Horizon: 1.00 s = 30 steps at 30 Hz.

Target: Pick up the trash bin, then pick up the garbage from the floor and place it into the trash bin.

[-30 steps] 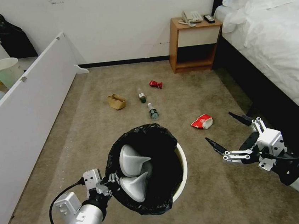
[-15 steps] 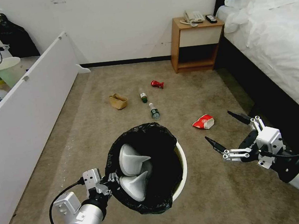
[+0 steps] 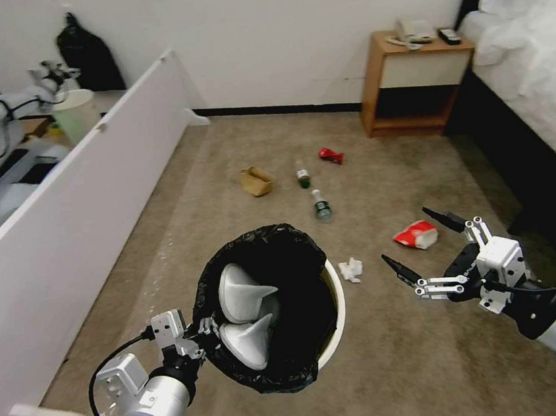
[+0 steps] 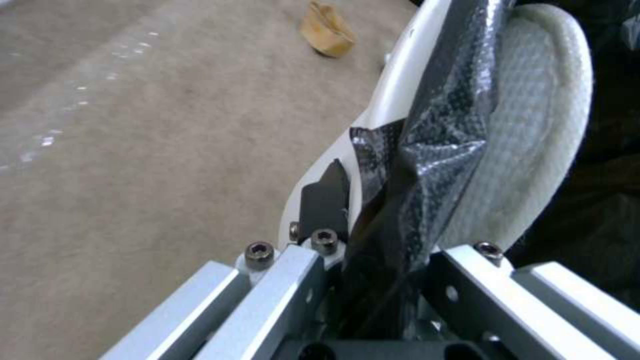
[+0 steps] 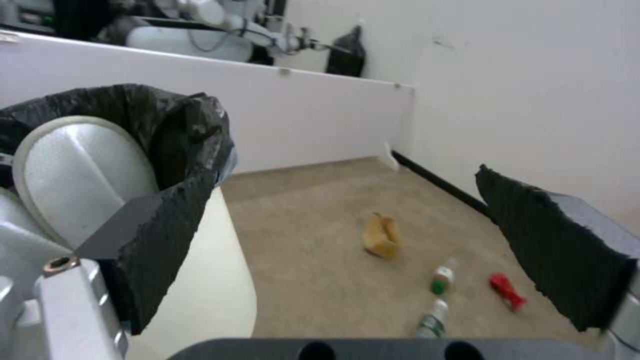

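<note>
The trash bin (image 3: 335, 294), white with a black bag over its rim, hangs low in the head view's middle with two white slippers (image 3: 246, 317) inside. My left gripper (image 3: 199, 335) is shut on its near rim; the left wrist view shows the fingers (image 4: 325, 200) clamping rim and bag beside a slipper (image 4: 533, 125). My right gripper (image 3: 405, 234) is open and empty, right of the bin. On the carpet lie a crumpled tissue (image 3: 351, 270), a red-white packet (image 3: 417, 235), two bottles (image 3: 321, 207), a red wrapper (image 3: 331, 156) and a tan paper bag (image 3: 256, 180).
A long white partition (image 3: 90, 181) runs along the left, with a pale green bin (image 3: 76, 113) and another robot's arm behind it. A wooden nightstand (image 3: 414, 81) stands at the far wall, and a bed (image 3: 535, 75) fills the right side.
The whole picture has shifted to the right, so the camera has turned left. The tissue beside the bin has come into view. Both arms keep their pose.
</note>
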### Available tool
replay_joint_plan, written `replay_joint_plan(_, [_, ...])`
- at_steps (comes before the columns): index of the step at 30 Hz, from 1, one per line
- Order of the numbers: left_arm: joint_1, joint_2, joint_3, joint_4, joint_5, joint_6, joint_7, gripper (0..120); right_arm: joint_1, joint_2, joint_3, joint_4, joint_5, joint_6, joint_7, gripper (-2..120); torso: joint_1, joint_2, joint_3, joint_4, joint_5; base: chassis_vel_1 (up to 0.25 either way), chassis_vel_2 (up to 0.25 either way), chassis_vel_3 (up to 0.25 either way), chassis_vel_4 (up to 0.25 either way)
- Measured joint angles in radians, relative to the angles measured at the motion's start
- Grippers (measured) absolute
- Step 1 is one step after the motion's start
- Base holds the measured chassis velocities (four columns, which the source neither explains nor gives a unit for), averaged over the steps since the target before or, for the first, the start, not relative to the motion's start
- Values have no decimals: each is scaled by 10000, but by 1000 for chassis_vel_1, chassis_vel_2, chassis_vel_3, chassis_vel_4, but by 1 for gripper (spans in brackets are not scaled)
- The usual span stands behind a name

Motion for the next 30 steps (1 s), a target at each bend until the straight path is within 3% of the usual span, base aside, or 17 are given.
replay_joint_plan(7, [-12,4,18,15,-22,-11,-7,2,20,-2,9,-12,37,5,-3,100,0,0,0,-13,0,17,27,34,10])
replay_joint_plan(30, [-71,-1,-56,70,-192,3,5,2,136,-53,-52,-144,105,-42,-26,100,0,0,0,-7,0,18,15,19,15])
